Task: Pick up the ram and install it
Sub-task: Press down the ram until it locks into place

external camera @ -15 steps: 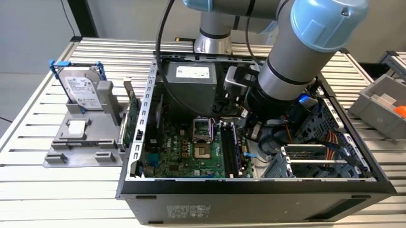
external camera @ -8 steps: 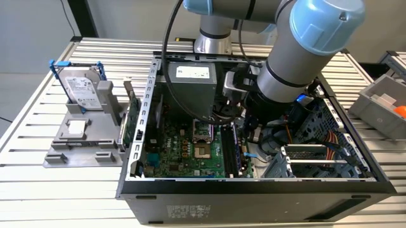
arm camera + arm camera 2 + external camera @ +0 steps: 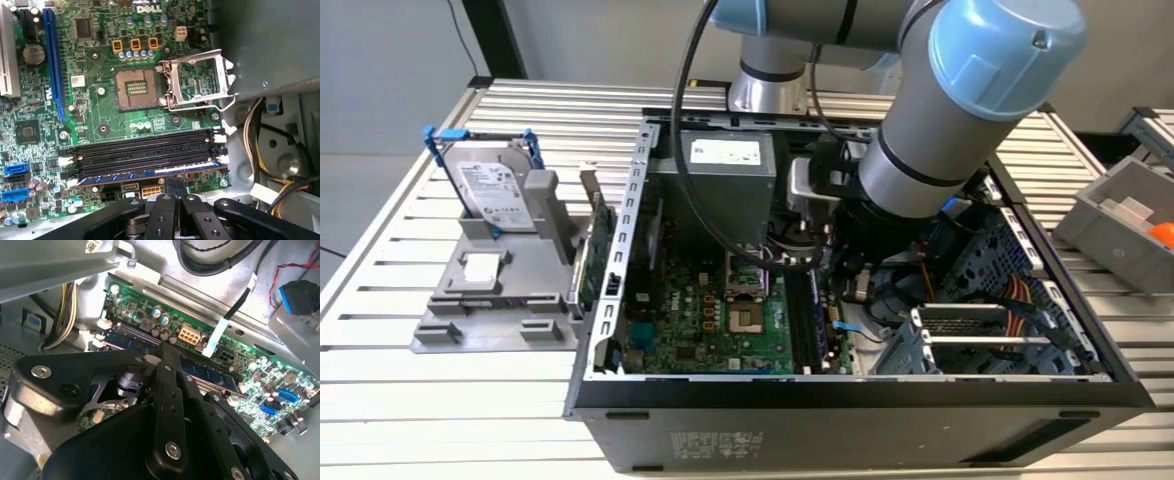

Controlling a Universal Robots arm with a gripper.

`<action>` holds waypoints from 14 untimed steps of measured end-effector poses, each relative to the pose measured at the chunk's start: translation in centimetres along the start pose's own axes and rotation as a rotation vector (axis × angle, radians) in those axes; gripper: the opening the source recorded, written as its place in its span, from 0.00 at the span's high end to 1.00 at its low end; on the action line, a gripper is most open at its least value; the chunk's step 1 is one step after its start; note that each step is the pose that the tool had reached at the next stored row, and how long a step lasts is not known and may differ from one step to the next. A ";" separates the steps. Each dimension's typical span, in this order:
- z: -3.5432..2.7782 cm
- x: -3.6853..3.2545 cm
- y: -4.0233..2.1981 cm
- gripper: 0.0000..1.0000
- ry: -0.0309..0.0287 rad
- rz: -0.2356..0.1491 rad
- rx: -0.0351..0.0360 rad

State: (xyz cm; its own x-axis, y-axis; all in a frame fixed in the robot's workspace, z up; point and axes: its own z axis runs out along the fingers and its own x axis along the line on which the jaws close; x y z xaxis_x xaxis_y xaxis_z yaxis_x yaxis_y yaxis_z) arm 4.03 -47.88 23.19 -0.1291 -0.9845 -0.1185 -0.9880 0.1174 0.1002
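The ram (image 3: 125,176) is a blue stick standing in the motherboard slot nearest the case wall, beside the black slots (image 3: 145,147). It also shows in the second wrist view as the ram (image 3: 210,371). My gripper (image 3: 177,184) is directly over its middle, fingers drawn together, with the tips at the stick's upper edge. In the second wrist view the gripper (image 3: 167,354) meets the stick from above. In the exterior view the arm (image 3: 947,130) reaches down into the open computer case (image 3: 854,385), hiding the gripper.
The CPU socket (image 3: 135,89) lies bare with its metal frame (image 3: 197,82) flipped up. Cables (image 3: 260,145) and the power supply (image 3: 727,160) crowd the case. A hard drive (image 3: 494,195) stands on a grey holder at the exterior view's left; a grey bin (image 3: 1121,215) sits at its right.
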 end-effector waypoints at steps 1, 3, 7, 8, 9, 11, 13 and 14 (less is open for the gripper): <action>0.05 0.01 0.01 1.00 0.0011 -0.012 -0.0014; 0.18 0.03 0.04 1.00 0.0026 -0.034 -0.0042; 0.21 0.06 0.23 1.00 0.0053 -0.059 -0.0072; 0.21 0.07 0.28 1.00 0.0055 -0.060 -0.0073; 0.28 0.07 0.28 1.00 0.0055 -0.061 -0.0075; 0.63 0.11 0.27 1.00 0.0054 -0.064 -0.0078; 0.95 0.16 0.24 1.00 0.0054 -0.065 -0.0082; 1.04 0.18 0.24 1.00 0.0057 -0.065 -0.0083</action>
State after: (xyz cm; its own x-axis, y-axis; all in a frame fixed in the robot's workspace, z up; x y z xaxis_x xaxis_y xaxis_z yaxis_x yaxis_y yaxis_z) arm 3.68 -47.90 22.17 -0.0640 -0.9908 -0.1194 -0.9936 0.0521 0.1006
